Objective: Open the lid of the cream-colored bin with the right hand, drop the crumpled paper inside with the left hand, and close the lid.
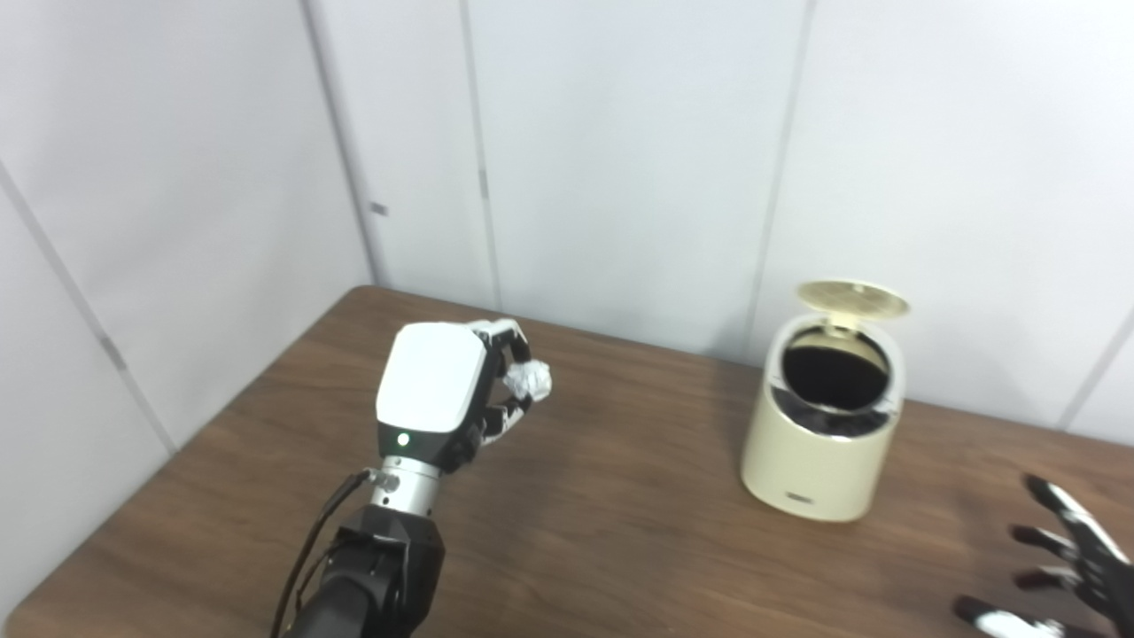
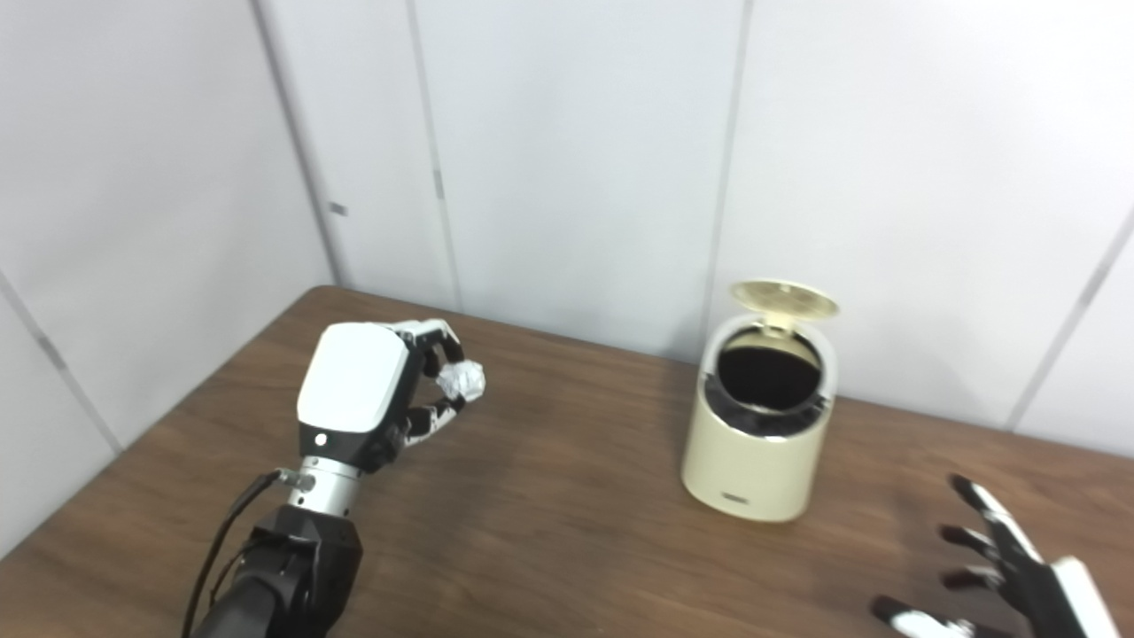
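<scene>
The cream-colored bin (image 1: pixel 819 461) stands on the brown table (image 1: pixel 602 523) at the right, near the back wall. Its round lid (image 1: pixel 852 299) is tipped up and open, showing the dark inside. My left hand (image 1: pixel 447 390) is raised above the table's left half and shut on the crumpled white paper (image 1: pixel 529 379), held at its fingertips, well left of the bin. My right hand (image 2: pixel 1010 571) is open and empty, fingers spread, low at the right front, below and right of the bin.
White wall panels (image 1: pixel 620 159) close off the back and left sides of the table. The table's left edge runs diagonally at the lower left. Bare wood lies between my left hand and the bin.
</scene>
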